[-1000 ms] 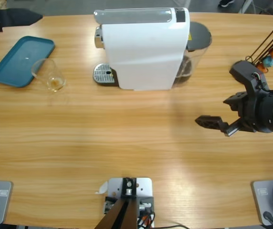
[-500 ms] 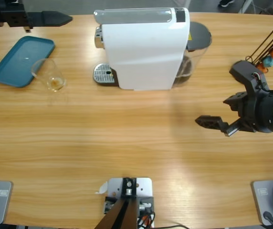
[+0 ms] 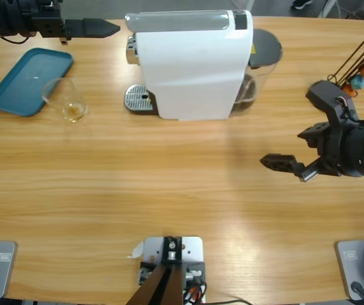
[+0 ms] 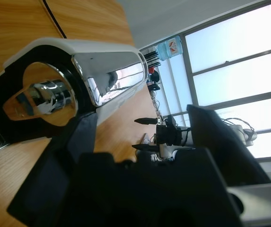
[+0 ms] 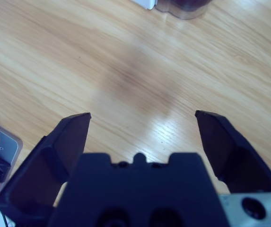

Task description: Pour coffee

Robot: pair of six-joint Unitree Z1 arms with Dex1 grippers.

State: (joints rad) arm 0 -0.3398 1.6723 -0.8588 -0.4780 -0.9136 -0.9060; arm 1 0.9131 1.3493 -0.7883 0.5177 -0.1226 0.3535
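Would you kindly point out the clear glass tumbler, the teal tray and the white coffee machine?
Clear glass tumbler [image 3: 66, 101]: high view, its side wall.
Teal tray [image 3: 13, 86]: high view, bare floor.
White coffee machine [image 3: 191, 73]: high view, white body.

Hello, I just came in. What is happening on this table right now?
Nothing is held at this moment. The left hand reaches along the table's far edge toward the top of the white coffee machine. The right hand hovers open over bare wood. The glass tumbler, with a little coffee in it, stands untouched beside the blue tray.
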